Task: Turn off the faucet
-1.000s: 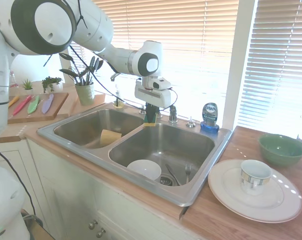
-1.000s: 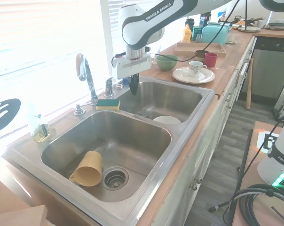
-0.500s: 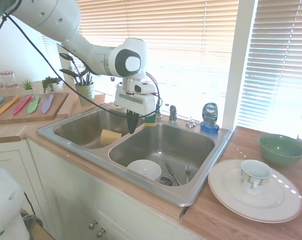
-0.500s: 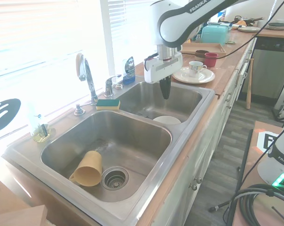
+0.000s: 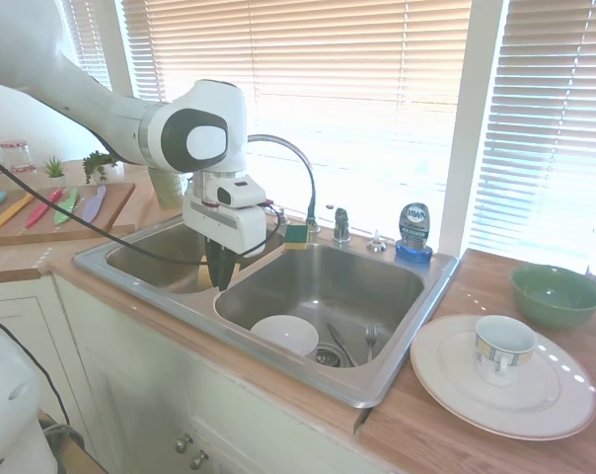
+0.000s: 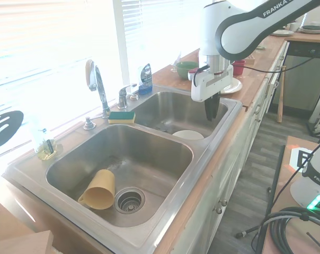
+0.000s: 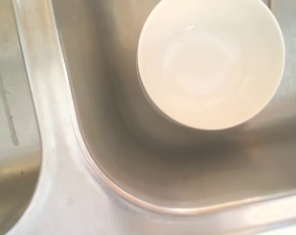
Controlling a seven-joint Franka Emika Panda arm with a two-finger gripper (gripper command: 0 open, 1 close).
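1. Faucet [image 5: 296, 168]: the chrome gooseneck spout rises from the rear deck of the sink [image 5: 397, 380], above the divider between the two basins. In the first exterior view it stands at about 2 o'clock from the gripper [image 5: 220, 277].
2. Lever handle [image 6: 125, 91]: the short chrome lever sits on the rear deck just beside the spout base, between the spout and the blue dish-soap bottle [image 6: 145, 78].
3. Water flow: no stream shows at the spout outlet in either exterior view. Judgement: the water appears to be off, though a thin stream could be lost in the window glare.
4. Gripper position: it hangs at the front edge of the sink, over the front of the divider, well apart from the lever and touching nothing.
5. Jaws: clenched together and empty, as the second exterior view shows.
6. Wrist view: the camera looks straight down on the front corner of a basin and on the white bowl [image 7: 210, 62] lying in it.
7. Progress judgement: nothing obvious remains at the lever; the task looks done or nearly done, with the arm clear of the faucet.
8. Other items: a green-and-yellow sponge [image 6: 122, 116] lies on the rear deck near the spout base; a yellow cup [image 6: 98, 189] lies on its side in the other basin.
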